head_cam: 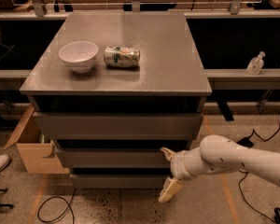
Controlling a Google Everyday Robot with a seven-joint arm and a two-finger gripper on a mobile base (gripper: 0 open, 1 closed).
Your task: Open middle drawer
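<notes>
Gaping gripper (164, 175) at middle drawer (112, 158)

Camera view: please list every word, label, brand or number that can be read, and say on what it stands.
No text can be read.
Can: green and white print, too blurred to read.
Bottle: no label readable.
Bowl: no text.
Gripper, at the right end of the middle drawer: no markings.

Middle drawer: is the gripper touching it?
Cannot tell. Camera view: the gripper is at the right end of the middle drawer, upper finger overlapping its top edge; neither contact nor gap shows.
</notes>
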